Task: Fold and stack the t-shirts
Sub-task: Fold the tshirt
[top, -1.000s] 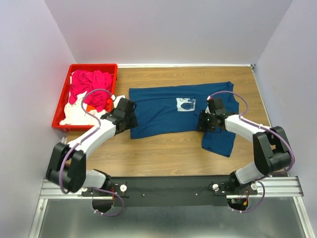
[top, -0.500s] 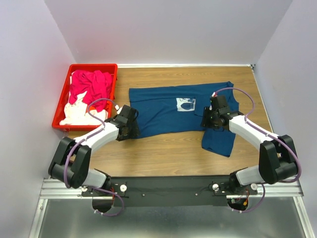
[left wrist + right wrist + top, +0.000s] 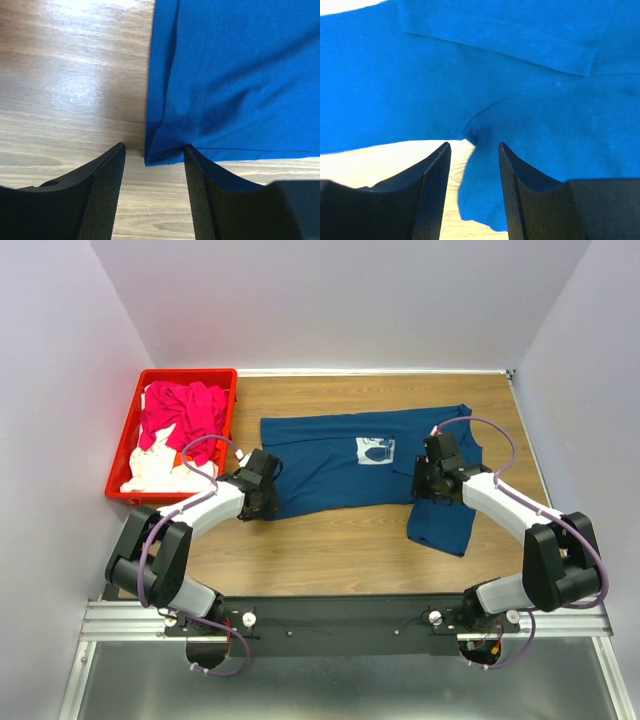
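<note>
My left claw [image 3: 154, 152] stands apart, straddling the hem corner of the navy t-shirt [image 3: 330, 465] spread on the table [image 3: 330, 550]. My right claw [image 3: 474, 150] stands apart over its sleeve-to-body junction.

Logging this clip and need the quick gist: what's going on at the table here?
Both arms are working on the navy t-shirt, which lies spread flat on the wooden table. The left gripper has its open jaws either side of the shirt's near left hem corner, not clamped on it. The right gripper sits with open jaws at the underarm, where a sleeve meets the body. The shirt's far side is already folded over. A pink shirt and a white shirt lie bunched in the red crate at the left.
</note>
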Motion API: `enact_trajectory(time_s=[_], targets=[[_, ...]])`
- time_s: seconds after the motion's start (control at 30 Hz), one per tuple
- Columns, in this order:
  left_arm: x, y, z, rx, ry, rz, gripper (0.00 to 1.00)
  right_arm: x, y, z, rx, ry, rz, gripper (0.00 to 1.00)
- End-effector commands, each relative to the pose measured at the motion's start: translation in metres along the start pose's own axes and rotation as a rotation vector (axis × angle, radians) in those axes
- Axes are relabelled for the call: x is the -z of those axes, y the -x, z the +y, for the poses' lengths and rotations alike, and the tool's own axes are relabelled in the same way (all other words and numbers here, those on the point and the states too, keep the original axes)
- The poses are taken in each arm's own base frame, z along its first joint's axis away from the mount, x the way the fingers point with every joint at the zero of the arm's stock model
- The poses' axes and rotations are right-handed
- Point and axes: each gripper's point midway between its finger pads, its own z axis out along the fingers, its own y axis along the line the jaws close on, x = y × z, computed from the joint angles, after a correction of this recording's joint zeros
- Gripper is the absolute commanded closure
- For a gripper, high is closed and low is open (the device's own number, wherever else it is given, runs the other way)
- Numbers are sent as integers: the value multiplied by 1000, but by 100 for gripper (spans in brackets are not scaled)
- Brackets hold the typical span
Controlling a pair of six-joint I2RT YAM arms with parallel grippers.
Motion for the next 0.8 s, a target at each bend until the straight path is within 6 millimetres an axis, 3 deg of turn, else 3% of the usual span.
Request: enact_trajectory(time_s=[0.0,0.07,0.1,0.3,0.37,0.47,0.5,0.53,0.77], targets=[[-6,1,4,-29,27,-5,45,4,12,-19,-7,-107,-41,49],[-8,-1,4,-39,20,-3,50,5,15,-27,-15,-159,-56,48],[-8,-1,4,-42,18,-2,58,6,18,-31,-19,-180,-66,48],[-12,4,8,-82,34,-17,82,12,36,-66,-90,-312,-132,45],[-15,6,12,-81,40,-19,84,11,38,-88,-171,-346,-127,45],[-18,12,18,-83,43,-30,97,10,33,-129,-312,-412,-113,46],[-17,14,17,-88,40,-34,98,11,34,-149,-381,-445,-117,48],[-16,18,18,-80,41,-42,98,10,34,-154,-409,-442,-113,48],[-13,33,25,-77,37,-75,100,-18,41,-161,-536,-310,-103,49]])
